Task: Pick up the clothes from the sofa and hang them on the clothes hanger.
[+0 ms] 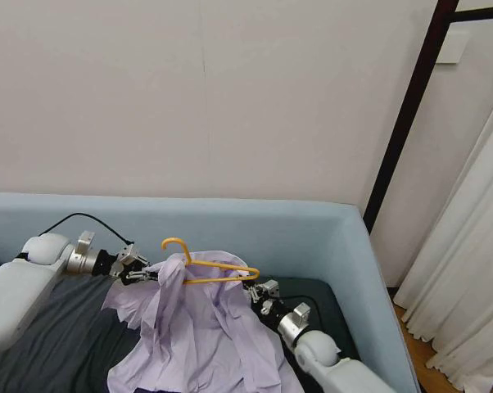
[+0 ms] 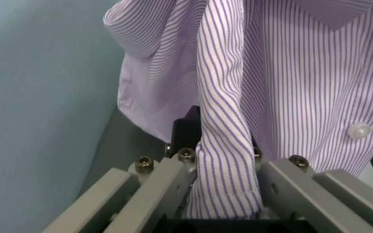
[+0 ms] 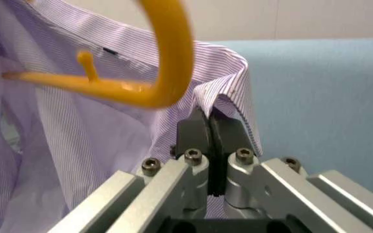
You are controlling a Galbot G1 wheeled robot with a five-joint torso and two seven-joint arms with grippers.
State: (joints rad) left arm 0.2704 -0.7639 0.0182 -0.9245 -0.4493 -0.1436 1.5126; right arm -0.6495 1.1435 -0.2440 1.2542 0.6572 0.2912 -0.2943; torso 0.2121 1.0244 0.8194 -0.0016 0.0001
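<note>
1. The right arm is nearest the head camera. It enters at 5 o'clock and reaches up toward the middle of the head view.
2. The striped shirt hangs in a loose heap at 6 o'clock in the head view. It is held up off the sofa's seat at its top edge and its lower folds trail down over the seat.
3. The orange hanger lies across the top of the shirt, with its hook at 10 o'clock and its far end at 3 o'clock. In the right wrist view the hanger curves just above the collar.
4. The right gripper sits at 4 o'clock of the hanger. Its dark pads are pressed together on the edge of the shirt collar.
5. The left gripper is at 9 o'clock of the hanger, pinching a narrow fold of the shirt. The fold runs down between its fingers.
6. The left arm comes in from 8 o'clock, with a black cable looping over its wrist.
7. A grey cover lies on the seat under the shirt.
8. The pale blue sofa has its back across the middle of the head view and its side wall at 4 o'clock.
9. The wall rises behind the sofa at 12 o'clock. A dark door frame stands at 2 o'clock and a white curtain at 4 o'clock.
</note>
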